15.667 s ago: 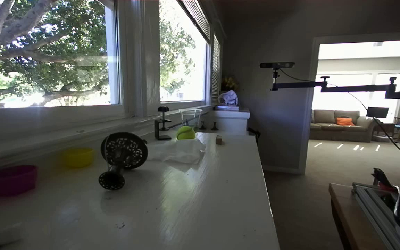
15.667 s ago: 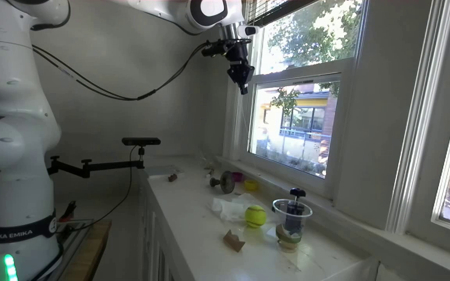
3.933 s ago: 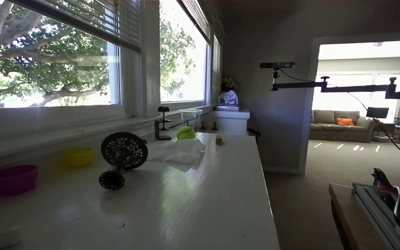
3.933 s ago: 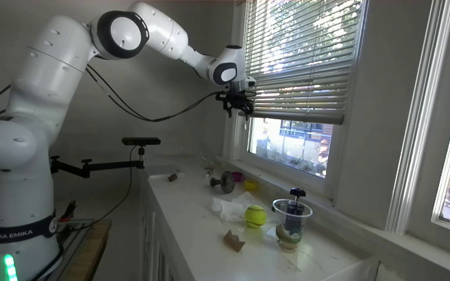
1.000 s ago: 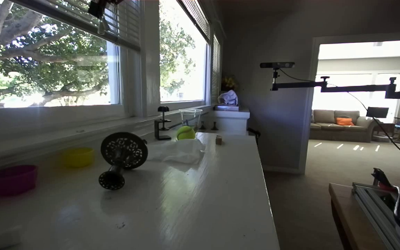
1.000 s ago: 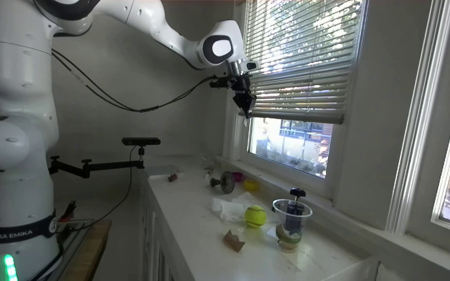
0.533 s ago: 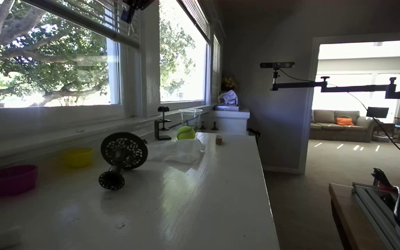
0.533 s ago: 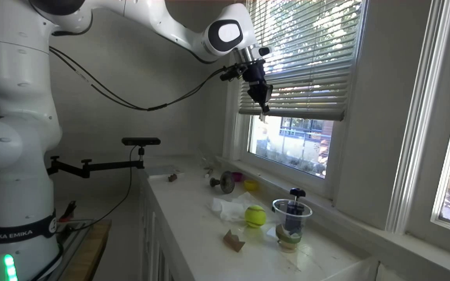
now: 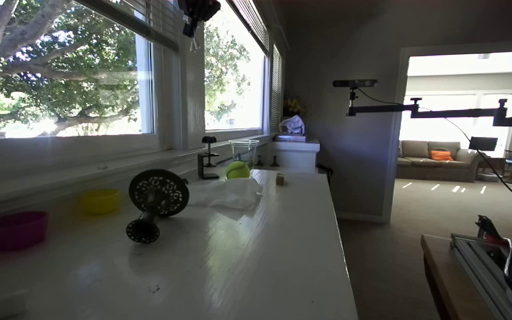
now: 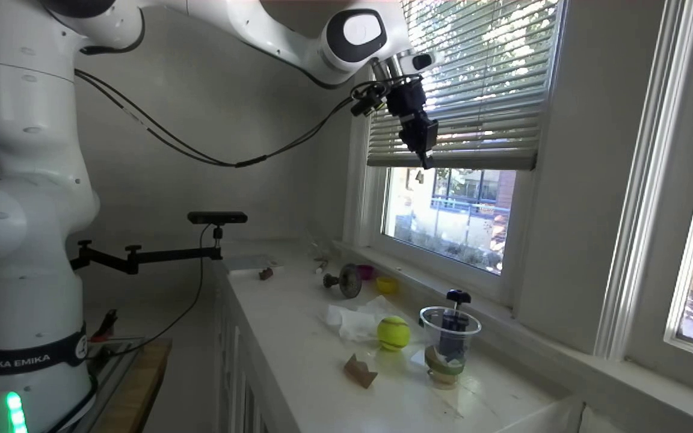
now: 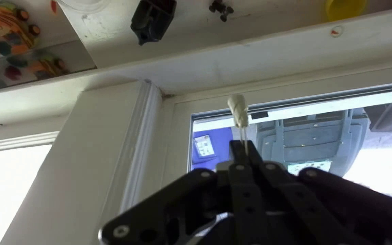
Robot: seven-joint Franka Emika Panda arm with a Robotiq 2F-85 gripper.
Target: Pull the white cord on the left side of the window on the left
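- The gripper (image 11: 242, 146) is pressed together, pinching the white cord (image 11: 243, 133); in the wrist view two thin strands run from its tips to a pale tassel (image 11: 239, 110).
- Above the tips, the cord's path cannot be made out.
- In an exterior view the gripper points downward, tilted, in front of the bottom rail of the blind (image 10: 473, 138), the tassel below its tips; the arm (image 10: 286, 51) reaches over from the room side.
- The window (image 9: 74, 84) has a tree (image 9: 29, 33) behind its glass and the blind part-way down.
- Below the sill (image 9: 82, 173) runs the white worktop (image 9: 265, 258); along its window edge sit a magenta bowl (image 9: 18, 231), a yellow bowl (image 9: 100, 202), then a clamp (image 9: 201, 166).
- A clear cup (image 10: 474, 328) stands upright just beside the clamp.
- A dark metal stand (image 9: 156, 200) lies on its side near the yellow bowl, toward the room edge from it.
- The ball (image 10: 393, 334) rests between the two long edges, a crumpled sheet (image 10: 349, 322) just beside it.
- A brown scrap (image 10: 360, 371) lies closer to the room edge than the ball.
- Past the worktop's end, the wrist view shows an orange toy (image 11: 10, 29), blurred.
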